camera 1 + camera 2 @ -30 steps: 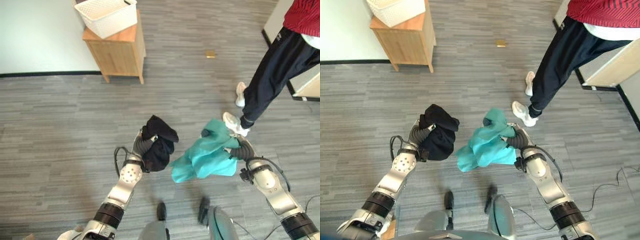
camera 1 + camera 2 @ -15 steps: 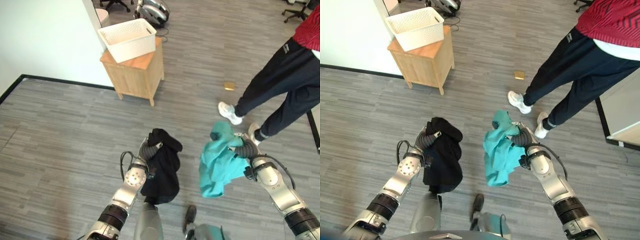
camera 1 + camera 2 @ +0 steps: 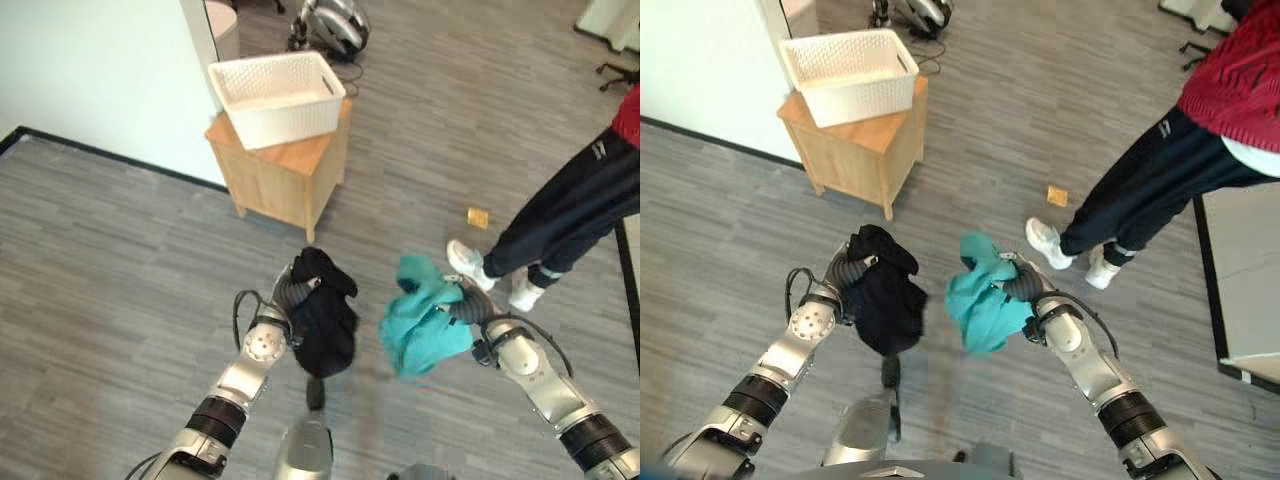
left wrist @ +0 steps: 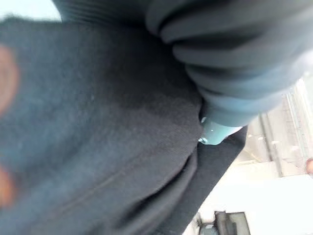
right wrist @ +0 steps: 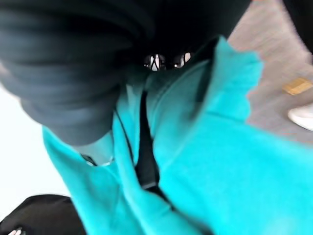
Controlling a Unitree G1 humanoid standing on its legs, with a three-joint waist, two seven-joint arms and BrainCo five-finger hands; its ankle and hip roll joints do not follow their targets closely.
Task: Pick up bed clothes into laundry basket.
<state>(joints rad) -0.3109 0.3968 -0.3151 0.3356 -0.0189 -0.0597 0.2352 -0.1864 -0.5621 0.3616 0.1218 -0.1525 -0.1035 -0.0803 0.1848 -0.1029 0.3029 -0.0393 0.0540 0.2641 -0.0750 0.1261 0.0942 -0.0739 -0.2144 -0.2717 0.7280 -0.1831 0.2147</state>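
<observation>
**Observer:** What have the fingers got?

**Operator:** My left hand (image 3: 292,292) is bunched round the black garment (image 3: 322,318). In the head views the cloth drapes over the knuckles and hangs below, clear of the floor. My right hand (image 3: 1018,287) has the teal garment (image 3: 980,300) the same way. Its wrist camera is smothered in cloth, so I'd say the fingers are curled into a fold, though I can barely make them out.

**Observer:** Will they hold?

**Operator:** I think so. Both pieces look light, soft and limp, and they sag from one gathered point. The risk is a loose tail catching or a thin fold sliding out, so a deep fistful near the middle is the place to grip.

**Observer:** And the basket?

**Operator:** The white laundry basket (image 3: 278,96) sits on the wooden side table (image 3: 285,180), ahead and to my left, well apart from both hands. A person (image 3: 1160,180) stands off to my right, with a small tan scrap (image 3: 478,216) on the floor near their shoes.
</observation>
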